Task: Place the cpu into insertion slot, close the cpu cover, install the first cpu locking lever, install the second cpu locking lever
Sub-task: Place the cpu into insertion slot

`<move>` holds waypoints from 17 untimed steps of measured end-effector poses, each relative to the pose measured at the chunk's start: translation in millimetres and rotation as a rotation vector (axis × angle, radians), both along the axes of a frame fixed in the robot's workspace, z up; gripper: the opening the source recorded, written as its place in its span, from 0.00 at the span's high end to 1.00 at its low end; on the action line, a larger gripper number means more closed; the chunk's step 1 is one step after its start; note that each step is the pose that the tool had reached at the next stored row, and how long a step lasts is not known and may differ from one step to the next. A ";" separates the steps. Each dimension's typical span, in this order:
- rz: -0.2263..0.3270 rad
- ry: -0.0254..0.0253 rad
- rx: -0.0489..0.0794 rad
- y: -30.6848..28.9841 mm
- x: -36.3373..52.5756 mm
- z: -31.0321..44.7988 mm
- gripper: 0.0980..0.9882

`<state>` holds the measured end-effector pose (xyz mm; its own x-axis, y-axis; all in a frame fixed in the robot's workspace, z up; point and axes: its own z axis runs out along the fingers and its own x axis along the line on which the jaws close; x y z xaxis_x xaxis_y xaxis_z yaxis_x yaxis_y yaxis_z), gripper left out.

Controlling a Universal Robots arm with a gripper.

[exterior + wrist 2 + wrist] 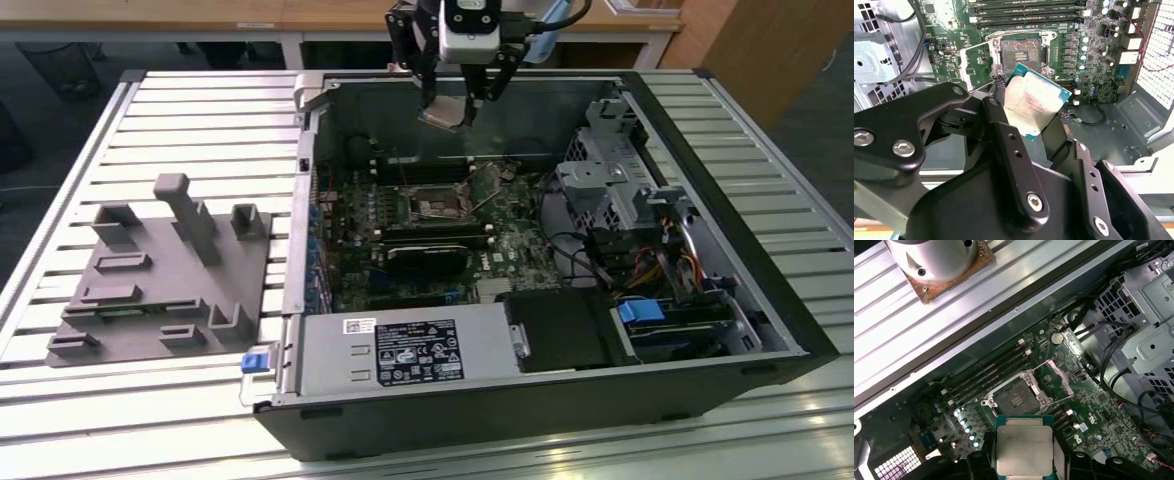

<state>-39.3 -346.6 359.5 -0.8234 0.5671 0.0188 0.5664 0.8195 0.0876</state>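
The claw (462, 108) hangs over the open case (534, 405), which lies on its side on the slatted worktop (200, 110). It is clenched on the cpu (447, 115), a finger on each of two opposite edges. In the exterior view the chip sits tilted between the fingers, well above the board (514, 250) and near the case's far wall. In the second wrist view the cpu (1035, 107) shows its silvery face with a green edge around it, gripped by black fingers (999, 117) on either side, with the slot (1020, 50) lying apart from it on the board. In the first wrist view the cpu (1024, 446) is again held flat-face to the camera, and the slot (1014, 401) lies apart from it, dark centre exposed inside its metal rim. The cover (1060, 377) stands swung open, raised off the slot along one side; in the second wrist view the same cover (974, 64) lies folded back just beside the socket. Long memory slots (1024, 12) run parallel along another side of the slot. On the worktop at the exterior view's left, close beside the case, lies a grey fixture (160, 285) with upright posts.
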 end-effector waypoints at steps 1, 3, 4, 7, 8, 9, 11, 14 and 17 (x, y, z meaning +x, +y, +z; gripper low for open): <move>-0.004 0.0000 0.000 0.0 0.0 0.0 0.50; -0.011 0.0000 0.000 0.0 0.0 -0.2 0.50; -0.013 0.0001 0.000 0.3 0.0 -0.2 0.50; -0.019 0.0000 0.000 0.6 0.0 -0.3 0.50; -0.023 -0.0001 0.000 0.6 0.0 -0.4 0.50; -0.028 -0.0001 0.000 0.6 0.0 -0.5 0.50; -0.045 -0.0001 -0.002 0.7 0.0 -0.7 0.50; -0.080 -0.0001 -0.004 0.7 0.0 -1.0 0.50; -0.121 -0.0001 -0.006 0.7 0.0 -1.3 0.50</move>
<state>-39.3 -345.9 358.2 -0.7493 0.6621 0.0152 0.6608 0.7459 0.0831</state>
